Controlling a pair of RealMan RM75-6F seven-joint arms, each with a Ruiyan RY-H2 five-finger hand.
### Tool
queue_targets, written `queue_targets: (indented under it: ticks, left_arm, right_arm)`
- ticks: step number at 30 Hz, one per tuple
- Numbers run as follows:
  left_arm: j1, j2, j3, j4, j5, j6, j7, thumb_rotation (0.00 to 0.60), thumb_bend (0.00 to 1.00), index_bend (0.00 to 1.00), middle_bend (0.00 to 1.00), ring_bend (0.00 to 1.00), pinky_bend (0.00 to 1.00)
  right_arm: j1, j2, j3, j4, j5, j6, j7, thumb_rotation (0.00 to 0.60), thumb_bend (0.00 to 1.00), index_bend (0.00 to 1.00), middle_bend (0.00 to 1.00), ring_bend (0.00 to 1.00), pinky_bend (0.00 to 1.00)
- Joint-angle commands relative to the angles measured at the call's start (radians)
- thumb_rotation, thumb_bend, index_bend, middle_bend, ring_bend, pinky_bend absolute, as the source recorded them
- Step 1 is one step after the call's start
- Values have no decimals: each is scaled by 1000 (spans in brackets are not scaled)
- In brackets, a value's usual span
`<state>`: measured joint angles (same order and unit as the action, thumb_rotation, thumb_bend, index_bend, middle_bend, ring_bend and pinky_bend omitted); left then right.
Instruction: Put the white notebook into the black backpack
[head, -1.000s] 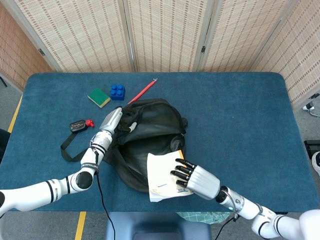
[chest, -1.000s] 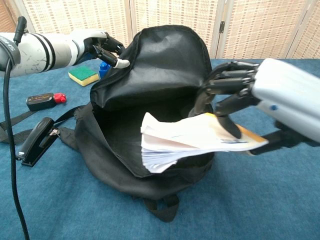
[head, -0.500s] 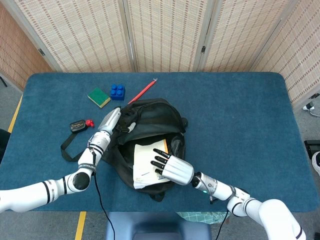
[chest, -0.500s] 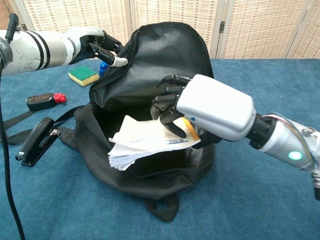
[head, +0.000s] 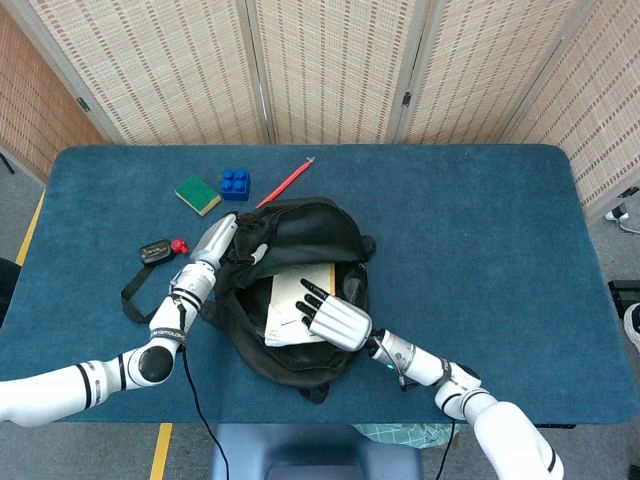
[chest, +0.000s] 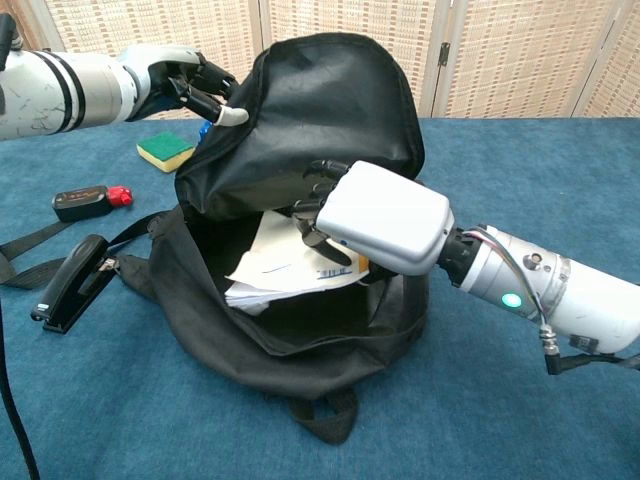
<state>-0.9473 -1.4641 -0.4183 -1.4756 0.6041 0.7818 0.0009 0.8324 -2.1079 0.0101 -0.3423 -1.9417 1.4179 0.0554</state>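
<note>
The black backpack (head: 300, 240) (chest: 330, 110) lies in the middle of the table with its mouth open toward me. My left hand (head: 222, 240) (chest: 180, 85) grips the top flap at its left edge and holds it up. The white notebook (head: 295, 305) (chest: 285, 265) sits inside the opening, tilted, with its lower pages within the rim. My right hand (head: 335, 318) (chest: 375, 215) holds the notebook from above, its fingers reaching into the bag.
Behind the bag lie a green sponge (head: 198, 194) (chest: 166, 150), a blue brick (head: 235, 183) and a red pencil (head: 285, 183). A small black device with a red tip (head: 158, 251) (chest: 88, 201) and the bag's strap and buckle (chest: 70, 280) lie left.
My right hand has carried the notebook forward from outside the bag's rim into the opening. The left hand has raised the flap slightly.
</note>
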Motion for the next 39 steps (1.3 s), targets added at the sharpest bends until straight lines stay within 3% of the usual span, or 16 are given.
queue_targets:
  ticks: [1, 9, 12, 18, 23, 28, 39]
  left_arm:
    - [0, 1, 2, 0, 1, 0, -2, 600, 542, 574, 336, 283, 15]
    - [1, 6, 4, 0, 5, -4, -16, 600, 541, 572, 334, 282, 15]
    - [1, 9, 5, -1, 10, -6, -21, 600, 542, 571, 333, 281, 15]
    - [0, 12, 7, 6, 10, -12, -31, 600, 541, 562, 328, 278, 15]
    - [-4, 11, 13, 10, 8, -15, -31, 600, 541, 552, 324, 273, 15]
    - [-9, 13, 23, 10, 9, -10, -17, 600, 542, 541, 317, 267, 14]
    - [-20, 15, 25, -3, -11, 0, -4, 600, 541, 529, 309, 259, 11]
  right_arm:
    - [17, -24, -4, 41, 26, -31, -28, 600, 449, 771, 433, 431, 191]
    - [43, -79, 5, 111, 82, -82, -138, 600, 448, 759, 417, 405, 171]
    - [38, -94, 9, 117, 104, -69, -165, 600, 449, 646, 383, 379, 147]
    - [7, -105, 9, 94, 144, -38, -192, 600, 447, 268, 281, 333, 102]
    - [-18, -100, -1, 56, 160, -12, -203, 600, 292, 102, 204, 268, 79]
    - [-41, -76, -10, -11, 177, -23, -221, 600, 138, 15, 132, 204, 30]
    - [-72, 19, -26, -212, 181, 7, -308, 600, 36, 0, 75, 125, 0]
